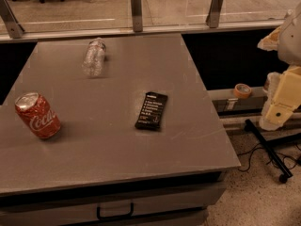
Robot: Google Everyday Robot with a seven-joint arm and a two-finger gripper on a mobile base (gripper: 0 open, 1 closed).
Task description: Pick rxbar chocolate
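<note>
The rxbar chocolate (152, 110) is a flat black wrapper with lines of white text. It lies flat on the grey table (117, 145), right of the middle, with its long side running towards the back. My gripper (273, 117) is at the end of the cream-coloured arm at the right edge of the view. It hangs beyond the table's right side, well away from the bar, and holds nothing that I can see.
A red Coca-Cola can (37, 115) stands upright at the table's left. A clear plastic bottle (94, 57) lies at the back. A tape roll (242, 90) sits on a low shelf to the right. A glass railing (136, 8) runs behind the table.
</note>
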